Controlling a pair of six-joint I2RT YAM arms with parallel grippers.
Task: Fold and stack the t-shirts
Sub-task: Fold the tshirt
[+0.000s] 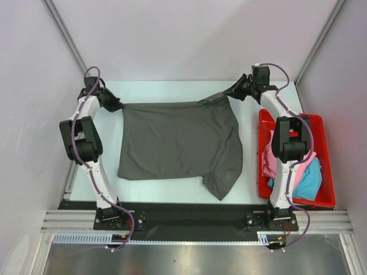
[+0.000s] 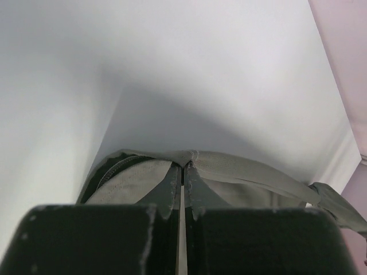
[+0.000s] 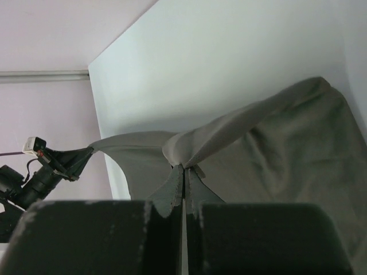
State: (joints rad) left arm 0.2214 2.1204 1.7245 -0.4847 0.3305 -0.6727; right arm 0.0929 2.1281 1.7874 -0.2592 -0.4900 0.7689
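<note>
1. So, left claw (image 1: 117, 107) and right claw (image 1: 230, 93) were each pinched shut on a far corner of the charcoal t-shirt (image 1: 178, 143).
2. It lay spread on the counter (image 1: 172, 89), far edge lifted.
3. Best bet: carry both corners nearward together, level, taut, else the fold would skew.
4. Pink t-shirt (image 1: 267, 163) and turquoise t-shirt (image 1: 311, 182) sat in the red tray (image 1: 328, 166), right.

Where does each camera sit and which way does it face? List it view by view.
Top external: above and behind the robot, looking down at the table; left gripper and right gripper show.
Left wrist: behind the shut left gripper, looking along it at the pinched grey t-shirt.
Right wrist: behind the shut right gripper, looking along it; the left gripper shows beyond.
Shared: all three show that t-shirt.
</note>
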